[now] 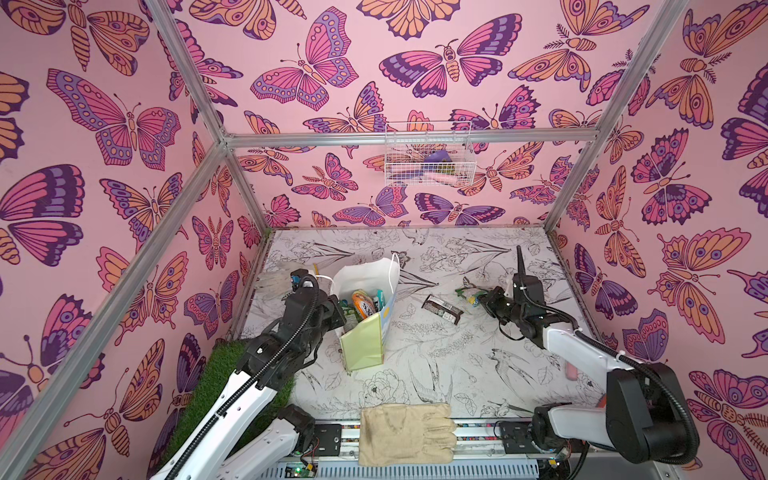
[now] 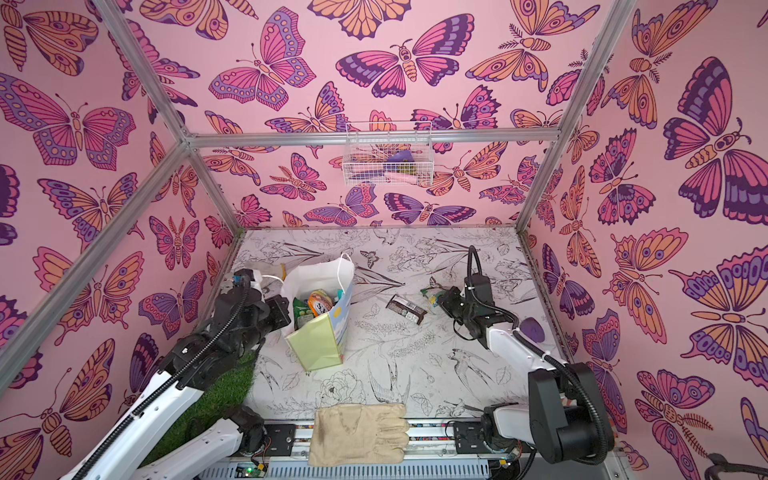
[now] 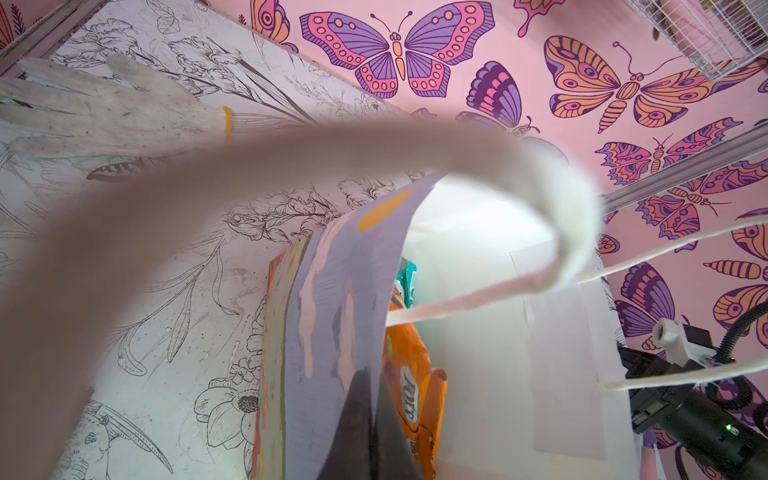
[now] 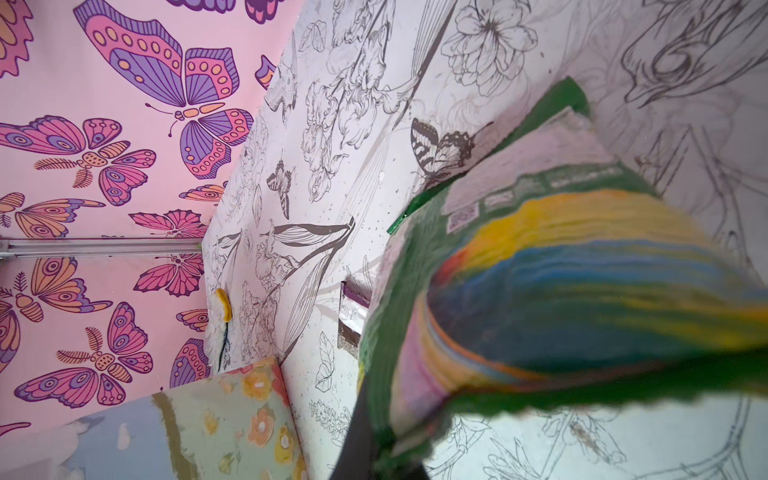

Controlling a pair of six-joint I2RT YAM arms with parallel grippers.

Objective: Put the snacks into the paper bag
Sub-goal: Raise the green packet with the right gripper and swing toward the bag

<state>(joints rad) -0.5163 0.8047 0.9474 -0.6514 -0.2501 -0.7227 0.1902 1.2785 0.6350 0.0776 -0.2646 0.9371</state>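
We note paper bag (image 1: 365, 345) upright, left of centre on table (image 1: 457, 365), mouth open, with orange packet (image 1: 360, 302) and teal packet (image 1: 379, 296) inside. We find left gripper (image 1: 340, 311) clamped on bag's left rim and right gripper (image 1: 484, 300) closed on green packet (image 1: 467, 293), well right of bag. Dark brown bar (image 1: 442, 309) lies flat between the two. We cannot tell whether green packet clears table.

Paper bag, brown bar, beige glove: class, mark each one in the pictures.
Paper bag (image 1: 360, 345): a top view, on its green side panel.
Brown bar (image 1: 442, 310): a top view, mid-wrapper.
Beige glove (image 1: 397, 436): a top view, on its palm.
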